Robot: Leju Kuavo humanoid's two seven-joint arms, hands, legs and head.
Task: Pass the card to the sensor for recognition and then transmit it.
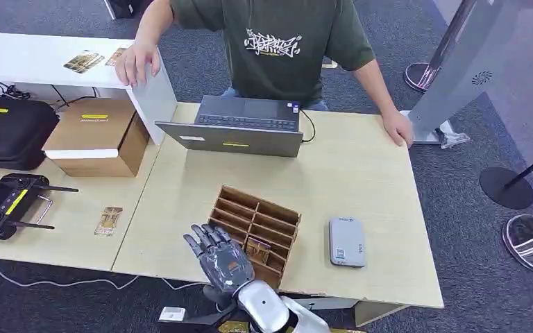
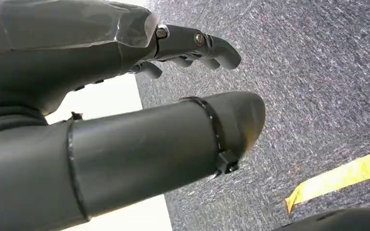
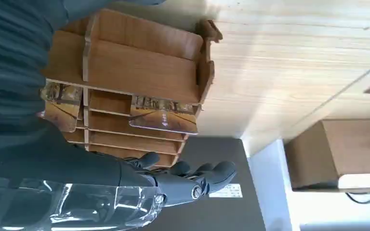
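Note:
A brown slotted card holder (image 1: 255, 232) stands on the light wooden table (image 1: 361, 173), with a patterned card (image 1: 257, 250) upright in a near slot. In the right wrist view two cards (image 3: 164, 118) sit in the holder's (image 3: 139, 62) slots. My right hand (image 1: 216, 257) hovers over the holder's near-left corner, fingers (image 3: 192, 178) spread and holding nothing. The grey card sensor (image 1: 347, 241) lies flat to the right of the holder. My left hand (image 2: 188, 45) hangs beside the table over grey carpet, fingers loosely apart, with nothing in it.
A person leans on the table's far side behind an open laptop (image 1: 239, 125). On the left table are a loose card (image 1: 109, 220), a cardboard box (image 1: 97, 135), a black case (image 1: 7, 128) and a controller (image 1: 7, 205). A grey kiosk stand (image 1: 458, 62) rises at far right.

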